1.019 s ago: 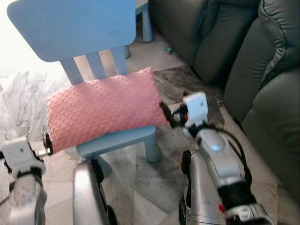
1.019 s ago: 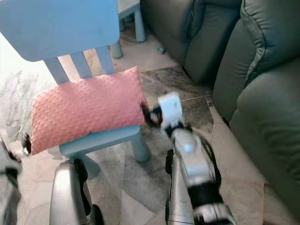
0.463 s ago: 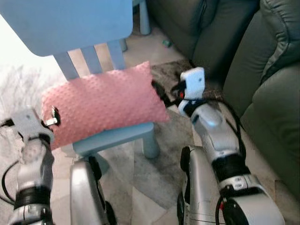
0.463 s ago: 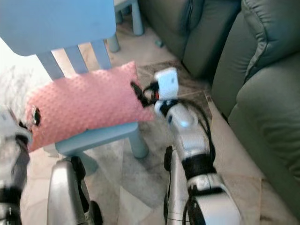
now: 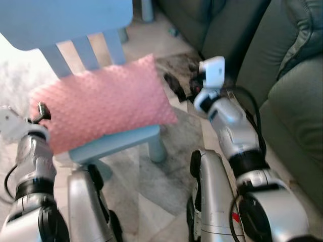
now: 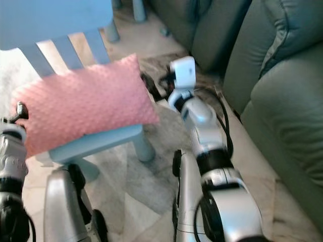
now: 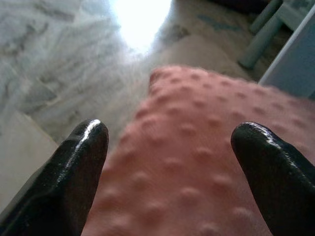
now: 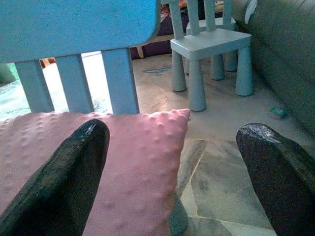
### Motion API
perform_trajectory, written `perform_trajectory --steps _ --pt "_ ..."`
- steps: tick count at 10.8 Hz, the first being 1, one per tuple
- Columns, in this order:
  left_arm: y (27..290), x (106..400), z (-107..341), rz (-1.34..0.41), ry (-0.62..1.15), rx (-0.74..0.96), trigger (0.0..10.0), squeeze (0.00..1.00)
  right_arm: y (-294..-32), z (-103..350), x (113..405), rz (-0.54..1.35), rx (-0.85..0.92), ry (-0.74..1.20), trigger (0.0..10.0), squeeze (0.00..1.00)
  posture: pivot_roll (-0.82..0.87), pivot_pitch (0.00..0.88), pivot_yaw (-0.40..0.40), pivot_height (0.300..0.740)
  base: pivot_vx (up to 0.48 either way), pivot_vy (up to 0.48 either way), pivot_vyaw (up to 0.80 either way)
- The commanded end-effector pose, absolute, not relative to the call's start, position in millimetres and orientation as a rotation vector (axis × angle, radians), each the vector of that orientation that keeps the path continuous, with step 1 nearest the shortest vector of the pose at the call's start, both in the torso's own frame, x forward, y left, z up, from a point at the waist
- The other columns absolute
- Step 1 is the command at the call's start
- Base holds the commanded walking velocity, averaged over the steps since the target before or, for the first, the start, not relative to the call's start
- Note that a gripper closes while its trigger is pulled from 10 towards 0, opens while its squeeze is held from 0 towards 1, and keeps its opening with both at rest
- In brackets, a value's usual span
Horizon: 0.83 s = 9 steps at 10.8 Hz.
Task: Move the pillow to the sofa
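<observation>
Between both tools: pink pillow (image 5: 101,108) on blue chair (image 5: 116,143), ungrasped. Left tool (image 7: 172,162) spread wide at pillow's end; right tool (image 8: 172,162) spread wide at other end. Grasp, lift, carry to sofa (image 5: 282,75) all remain.

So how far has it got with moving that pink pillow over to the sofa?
Nothing is finished: the pillow lies on the blue chair. In hand: the left gripper and right gripper, both open, sit at opposite ends of the pillow, not closed on it. Left to do: grasp, lift, and carry it to the sofa.
</observation>
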State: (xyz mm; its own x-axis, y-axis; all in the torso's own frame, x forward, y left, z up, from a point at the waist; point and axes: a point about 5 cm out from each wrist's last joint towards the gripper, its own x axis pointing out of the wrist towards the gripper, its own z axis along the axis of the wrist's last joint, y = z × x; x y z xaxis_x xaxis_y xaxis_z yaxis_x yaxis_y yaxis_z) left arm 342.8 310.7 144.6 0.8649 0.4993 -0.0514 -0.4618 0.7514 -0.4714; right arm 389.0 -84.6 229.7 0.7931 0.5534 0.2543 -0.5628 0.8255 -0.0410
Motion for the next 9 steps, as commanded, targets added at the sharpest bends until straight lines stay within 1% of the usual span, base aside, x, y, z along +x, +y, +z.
perform_trajectory --steps 1,3,5,6,8,9 --pt "316.7 338.3 136.4 0.54 -0.057 -0.521 10.0 0.0 -76.0 224.8 387.9 0.633 0.063 -0.251 10.0 0.0 -0.15 0.397 -0.004 0.408 0.0 0.0 0.0" --pt "316.1 342.4 137.3 0.538 -0.057 -0.575 10.0 0.0 -63.3 229.5 386.2 0.702 0.067 -0.28 10.0 0.0 -0.15 0.409 -0.012 0.408 0.0 0.0 0.0" --pt "315.9 344.6 138.5 0.535 -0.064 -0.621 10.0 0.0 -70.7 243.5 391.3 0.627 0.008 -0.352 10.0 0.0 -0.15 0.414 -0.016 0.408 0.0 0.0 0.0" --pt "317.0 344.3 138.4 0.538 -0.064 -0.638 10.0 0.0 -74.2 247.2 393.3 0.622 0.013 -0.356 10.0 0.0 -0.15 0.417 -0.018 0.408 0.0 0.0 0.0" --pt "316.1 345.5 135.9 0.509 0.017 -0.615 10.0 0.0 -75.4 253.2 396.5 0.653 0.093 -0.348 10.0 0.0 -0.15 0.422 -0.022 0.408 0.0 0.0 0.0" --pt "321.8 344.3 143.7 0.529 -0.007 -0.541 10.0 0.0 -73.3 254.9 396.1 0.674 0.093 -0.354 10.0 0.0 -0.15 0.425 -0.026 0.408 0.0 0.0 0.0"
